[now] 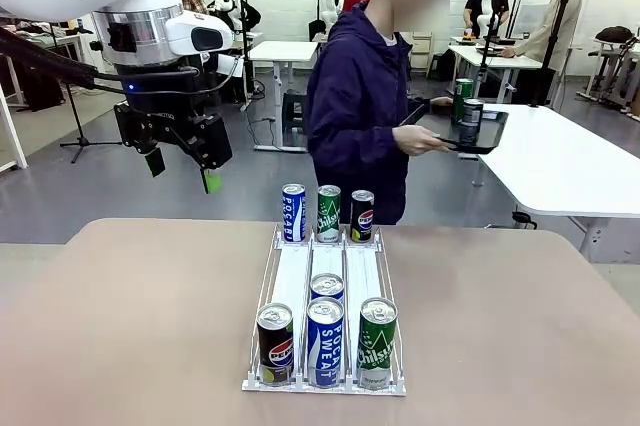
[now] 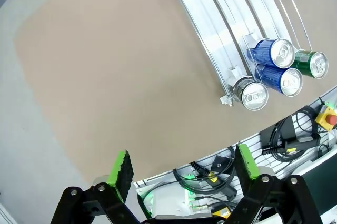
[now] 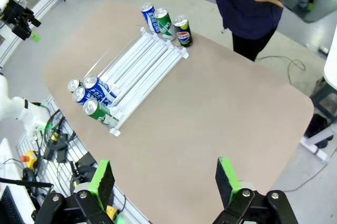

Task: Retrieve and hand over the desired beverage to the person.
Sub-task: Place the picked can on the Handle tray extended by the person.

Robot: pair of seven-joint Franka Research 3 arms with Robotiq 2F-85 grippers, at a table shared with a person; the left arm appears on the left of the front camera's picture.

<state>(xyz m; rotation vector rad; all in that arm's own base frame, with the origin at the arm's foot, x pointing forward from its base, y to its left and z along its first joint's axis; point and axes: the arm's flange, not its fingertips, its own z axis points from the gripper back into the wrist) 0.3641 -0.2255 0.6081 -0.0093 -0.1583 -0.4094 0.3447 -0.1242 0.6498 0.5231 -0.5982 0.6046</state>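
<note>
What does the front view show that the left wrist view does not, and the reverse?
Front view alone: the person holding a tray with cans, three cans at the rack's far end, and the left gripper seen from outside. Left wrist view alone: cables and a red button below the table edge. Both: the rack, four near cans and the tan table.

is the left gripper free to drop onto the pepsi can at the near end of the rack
Probably yes. The left gripper hangs open above the table's far left, holding nothing, and nothing lies between it and the near Pepsi can; the neighbouring Pocari can stands close beside it.
</note>
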